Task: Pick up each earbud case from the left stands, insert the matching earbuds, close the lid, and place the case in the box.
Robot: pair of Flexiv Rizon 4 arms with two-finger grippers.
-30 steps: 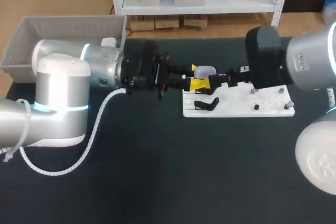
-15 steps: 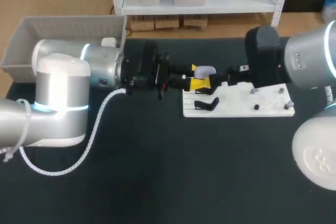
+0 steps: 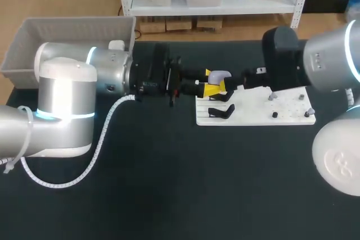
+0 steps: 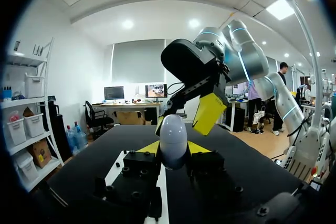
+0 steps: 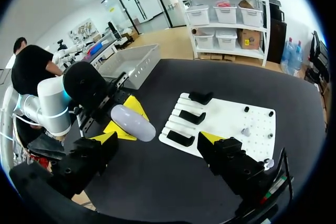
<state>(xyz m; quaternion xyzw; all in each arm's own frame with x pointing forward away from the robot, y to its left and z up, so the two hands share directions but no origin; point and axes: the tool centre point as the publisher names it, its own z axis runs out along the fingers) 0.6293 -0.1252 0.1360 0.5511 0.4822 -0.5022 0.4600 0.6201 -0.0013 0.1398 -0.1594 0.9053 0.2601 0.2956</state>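
My left gripper is shut on a pale lavender, oval earbud case, holding it above the left end of the white board. In the left wrist view the case stands upright between the yellow fingertips. My right gripper faces it from the right, open, its jaws wide apart around empty space just short of the case. One of its yellow fingers shows behind the case. Small earbuds sit on pegs on the board's right part.
Black case stands line the left part of the white board; one lies just below the two grippers. A grey box stands at the table's far left. Bare black tabletop stretches in front.
My right arm has shifted slightly toward the far side of the table. The left arm and the case it holds have stayed put.
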